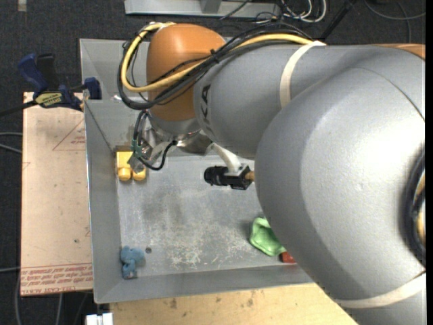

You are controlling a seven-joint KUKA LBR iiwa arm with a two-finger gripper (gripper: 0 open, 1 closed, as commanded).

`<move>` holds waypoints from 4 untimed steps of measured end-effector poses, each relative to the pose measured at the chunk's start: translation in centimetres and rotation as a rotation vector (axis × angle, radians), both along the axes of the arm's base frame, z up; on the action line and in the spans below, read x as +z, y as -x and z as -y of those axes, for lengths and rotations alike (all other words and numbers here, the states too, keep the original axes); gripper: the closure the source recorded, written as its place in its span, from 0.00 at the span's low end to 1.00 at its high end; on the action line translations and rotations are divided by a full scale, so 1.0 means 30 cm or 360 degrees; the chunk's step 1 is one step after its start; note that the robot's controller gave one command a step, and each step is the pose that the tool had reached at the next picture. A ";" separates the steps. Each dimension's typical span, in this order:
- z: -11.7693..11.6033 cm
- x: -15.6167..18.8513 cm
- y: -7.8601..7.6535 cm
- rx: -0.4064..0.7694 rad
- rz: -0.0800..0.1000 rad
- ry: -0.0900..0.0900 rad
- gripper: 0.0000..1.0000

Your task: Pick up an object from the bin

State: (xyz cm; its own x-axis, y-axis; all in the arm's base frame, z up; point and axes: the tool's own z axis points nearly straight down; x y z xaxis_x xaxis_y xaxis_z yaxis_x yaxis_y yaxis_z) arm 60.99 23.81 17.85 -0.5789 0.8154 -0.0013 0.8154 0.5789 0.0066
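You had little room at the back-left corner of the bin (101,202): the gripper (152,147) sat low there, close to the left wall and the back wall, w/ the orange cover (179,66) and the looped yellow and black cables (135,66) above it. The arm (338,147) came in from the right and hid the bin's right side. Open floor lay in the middle and toward the front-left, bare grey metal w/ scuffs. The nearest thing was a small yellow toy (128,166), a squarish block on top w/ two rounded knobs below, lying on the floor right against the left wall. It lay just beside the gripper, to its lower left in the view, approx under the hanging cable loop; you couldn't tell if they touched. You couldn't tell whether the gripper was released or clenched, as the cover and cables hid that part. Other items were well apart: a black thing (226,177) mid-bin, a green lump (265,237) and a red bit (287,256) at the arm's edge, and a blue lump (130,261) at front-left.
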 end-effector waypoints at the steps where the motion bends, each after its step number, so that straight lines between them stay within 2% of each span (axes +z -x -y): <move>1: -0.023 -0.158 0.014 -0.0188 -0.0017 0.0006 1.00; 2: -0.023 0.220 -0.069 -0.0166 0.0007 -0.0002 1.00; 3: -0.053 0.049 0.071 0.0550 -0.0015 0.0007 1.00; 4: -0.044 -0.052 0.123 0.0546 -0.0015 0.0008 1.00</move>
State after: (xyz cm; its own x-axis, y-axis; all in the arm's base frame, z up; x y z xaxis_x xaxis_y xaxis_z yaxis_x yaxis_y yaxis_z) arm 57.30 25.15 16.27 -0.8193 0.5734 0.0021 0.5734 0.8193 -0.0034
